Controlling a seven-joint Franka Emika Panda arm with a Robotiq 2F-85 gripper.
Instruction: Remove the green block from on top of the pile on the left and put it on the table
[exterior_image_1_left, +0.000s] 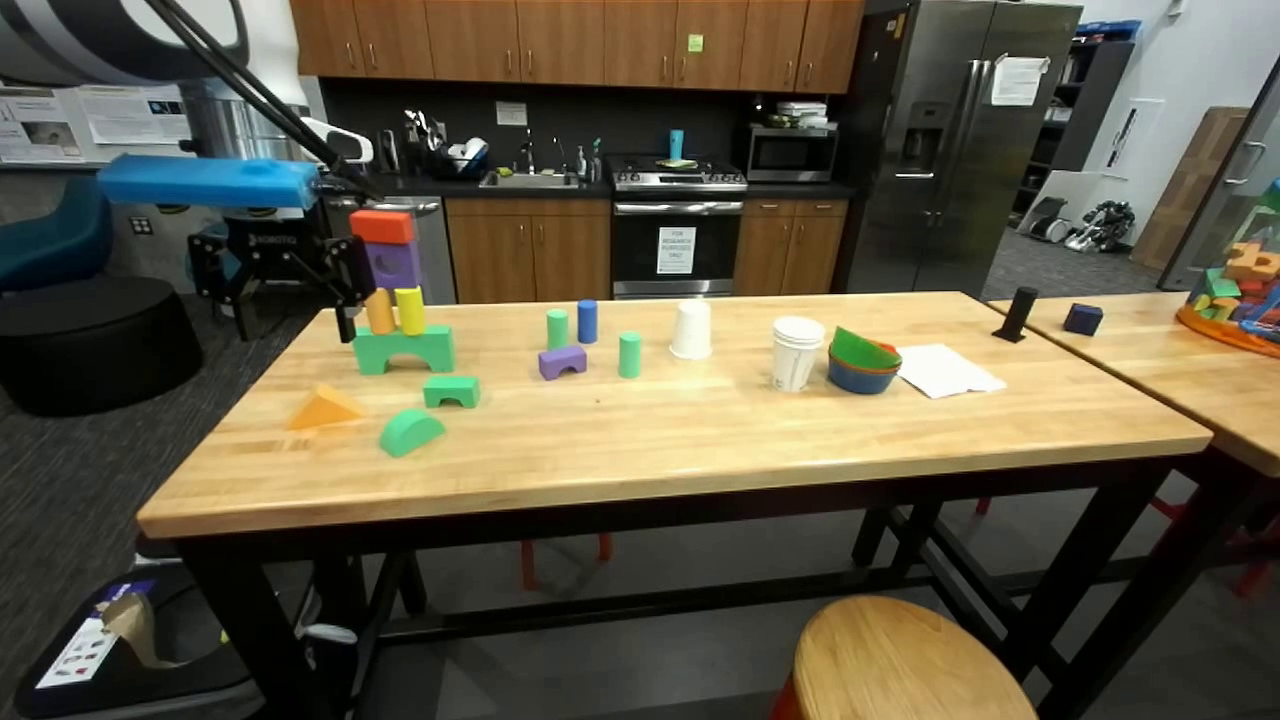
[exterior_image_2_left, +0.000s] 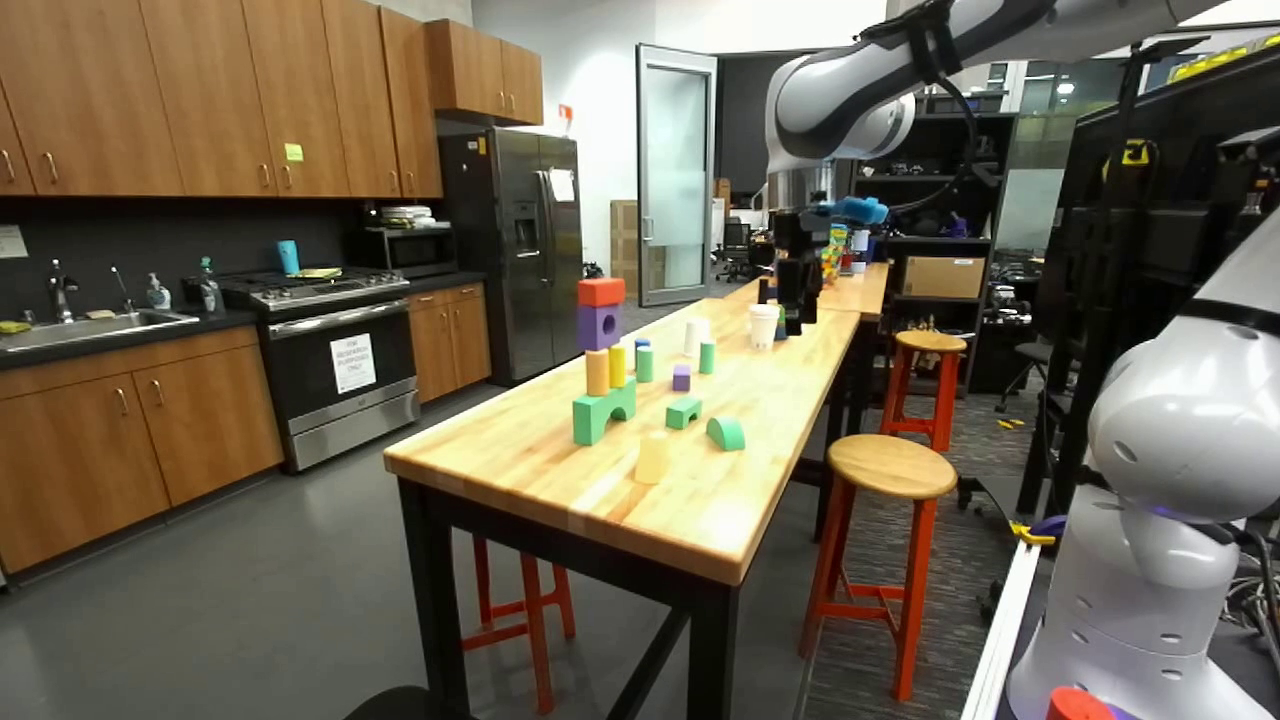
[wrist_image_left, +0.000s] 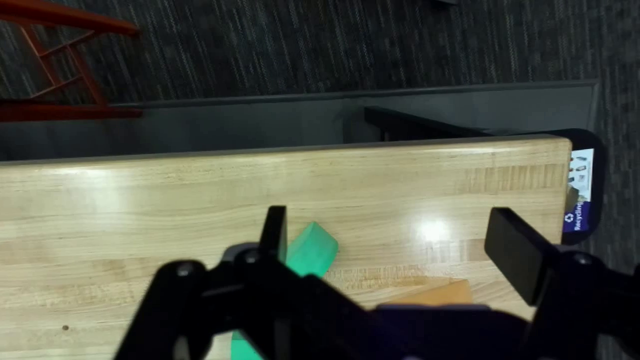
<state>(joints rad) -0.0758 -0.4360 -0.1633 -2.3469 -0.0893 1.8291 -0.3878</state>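
Note:
The pile stands on the wooden table (exterior_image_1_left: 620, 450). A large green arch block (exterior_image_1_left: 404, 343) is its base, with an orange cylinder (exterior_image_1_left: 380, 312) and a yellow cylinder (exterior_image_1_left: 410, 312) upright on it. A purple block (exterior_image_1_left: 393, 265) lies on these, and a red-orange block (exterior_image_1_left: 383, 227) is on top. No green block shows on top. A green half-round block (exterior_image_1_left: 411, 432) rests on the table, partly behind a finger in the wrist view (wrist_image_left: 312, 250). My gripper (wrist_image_left: 387, 225) is open and empty above the table; in an exterior view (exterior_image_1_left: 293, 325) it appears left of the pile.
A small green arch (exterior_image_1_left: 452, 390) and an orange triangular block (exterior_image_1_left: 325, 408) lie near the pile. Green cylinders (exterior_image_1_left: 629, 355), a blue cylinder (exterior_image_1_left: 587, 322) and a purple arch (exterior_image_1_left: 562, 362) stand mid-table. White cups (exterior_image_1_left: 796, 355) and bowls (exterior_image_1_left: 863, 365) are farther along.

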